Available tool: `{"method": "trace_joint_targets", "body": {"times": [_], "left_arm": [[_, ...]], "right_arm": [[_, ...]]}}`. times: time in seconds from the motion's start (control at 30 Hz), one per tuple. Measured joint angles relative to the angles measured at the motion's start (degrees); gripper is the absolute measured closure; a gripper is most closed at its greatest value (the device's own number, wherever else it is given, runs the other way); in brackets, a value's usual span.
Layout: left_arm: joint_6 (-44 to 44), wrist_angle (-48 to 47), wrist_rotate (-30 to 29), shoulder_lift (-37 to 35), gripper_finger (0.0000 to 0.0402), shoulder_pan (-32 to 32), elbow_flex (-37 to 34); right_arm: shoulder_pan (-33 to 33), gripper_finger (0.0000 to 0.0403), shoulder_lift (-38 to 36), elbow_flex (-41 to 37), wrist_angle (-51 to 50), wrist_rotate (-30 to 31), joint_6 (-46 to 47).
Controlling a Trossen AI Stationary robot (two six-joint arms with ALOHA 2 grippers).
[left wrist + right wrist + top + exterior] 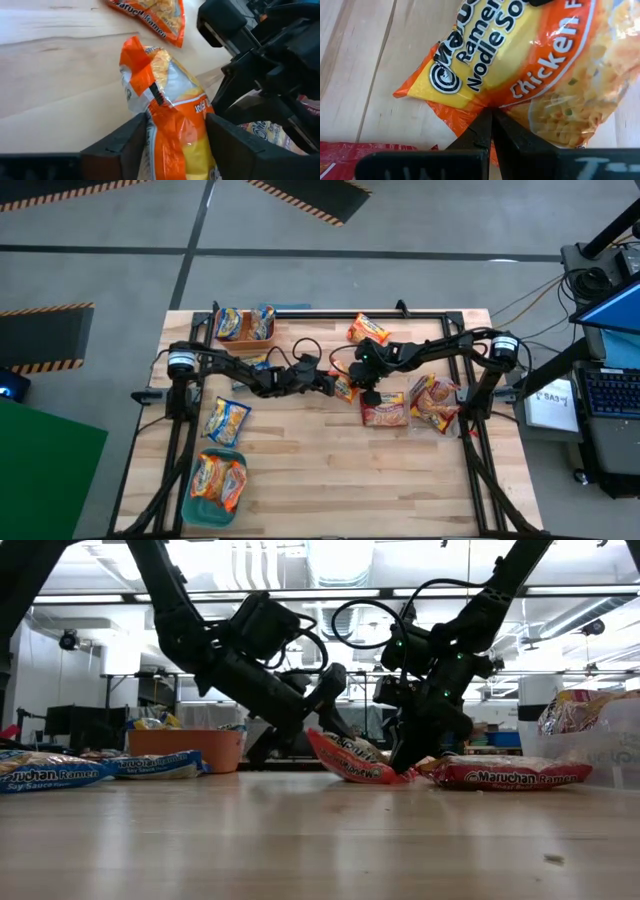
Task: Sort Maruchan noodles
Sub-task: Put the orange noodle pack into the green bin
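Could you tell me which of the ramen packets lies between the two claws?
The orange crinkly plastic chicken ramen packet at mid-table: the left claw straddles it and the right claw pinches its edge. The others lie untouched.

An orange-and-yellow noodle packet with black and white lettering is sitting between two black grippers, the left gripper and the right gripper, over a pale blond wooden table with a black frame. A red packet with white lettering is lying beside it, and blue-and-yellow packets are lying farther off. An orange bin is showing blue-and-yellow packets inside, and a teal bin orange and yellow ones.
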Motion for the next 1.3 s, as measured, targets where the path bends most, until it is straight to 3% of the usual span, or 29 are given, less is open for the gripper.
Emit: {"method": "trace_joint_targets", "body": {"times": [0.33, 0.73, 1.3], "left_arm": [[1.4, -0.1, 0.02, -0.11, 0.0327, 0.0, 0.01], [5.93, -0.33, 0.12, -1.01, 0.0395, -0.18, -0.03], [21.84, -1.68, 0.55, -12.14, 0.0401, -3.59, -0.03]], "right_arm": [[0.0, 0.0394, -1.62, -0.15, -0.79, 0.17, 0.85], [0.07, 0.0394, -14.2, -0.73, -7.62, 0.2, 2.03], [0.07, 0.0394, -40.64, -8.91, -8.67, -0.46, 2.05]]}}
